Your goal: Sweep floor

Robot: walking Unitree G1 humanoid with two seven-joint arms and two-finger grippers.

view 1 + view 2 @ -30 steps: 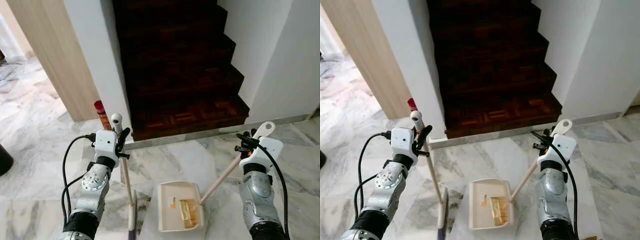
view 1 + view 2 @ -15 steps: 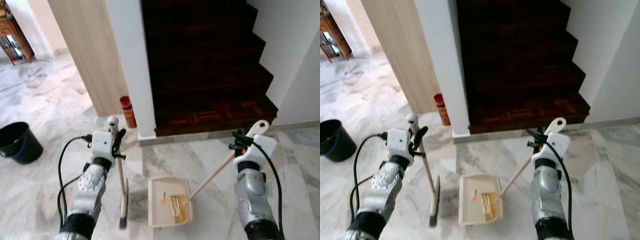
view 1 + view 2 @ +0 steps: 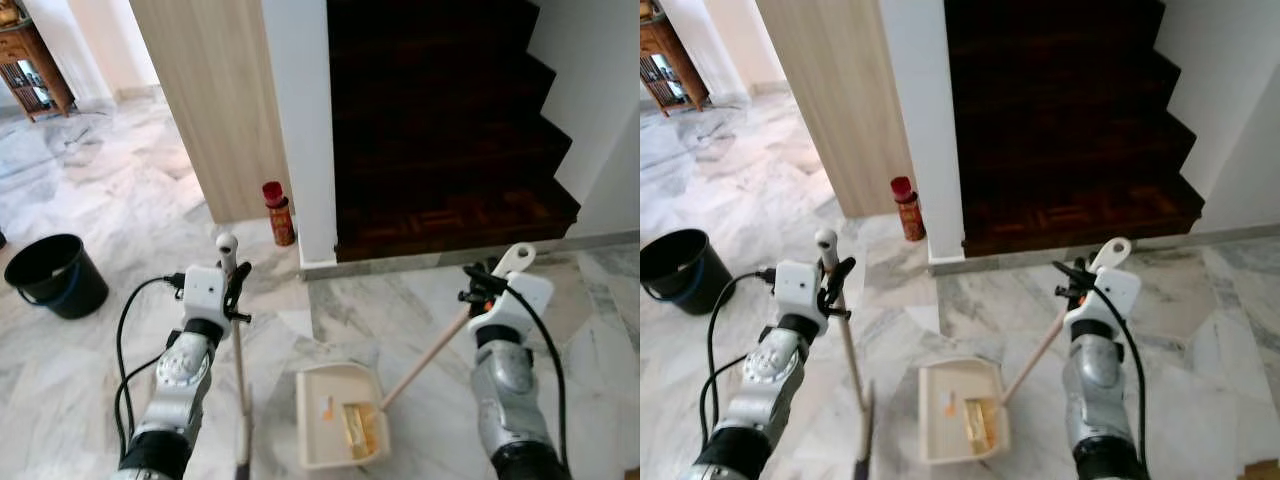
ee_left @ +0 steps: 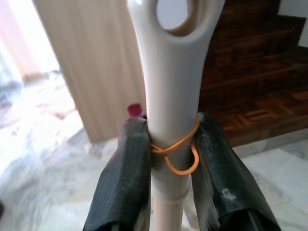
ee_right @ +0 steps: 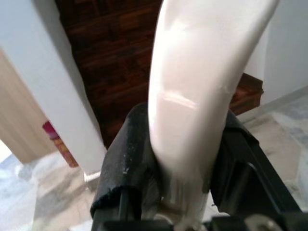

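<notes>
My left gripper (image 3: 238, 290) is shut on the white top of a broom handle (image 3: 239, 360); the stick runs down to a dark brush head (image 3: 243, 447) low over the marble floor. In the left wrist view both black fingers (image 4: 127, 178) clamp the handle (image 4: 171, 106), with an orange rubber band around it. My right gripper (image 3: 482, 290) is shut on the white grip of the dustpan handle (image 3: 428, 350), which slants down to the cream dustpan (image 3: 340, 428). The pan holds yellow and orange scraps (image 3: 352, 418). In the right wrist view the fingers (image 5: 130, 168) squeeze that grip (image 5: 192, 96).
Dark wooden stairs (image 3: 440, 150) rise straight ahead between white walls. A red spray can (image 3: 278, 213) stands by the white wall corner and a wood panel (image 3: 215, 100). A black bucket (image 3: 55, 275) sits on the marble floor at the left. Wooden furniture (image 3: 25, 55) stands far left.
The camera has swung left and back: stairs shifted right, the bucket came fully into view. Both grippers keep their hold on broom and dustpan.
</notes>
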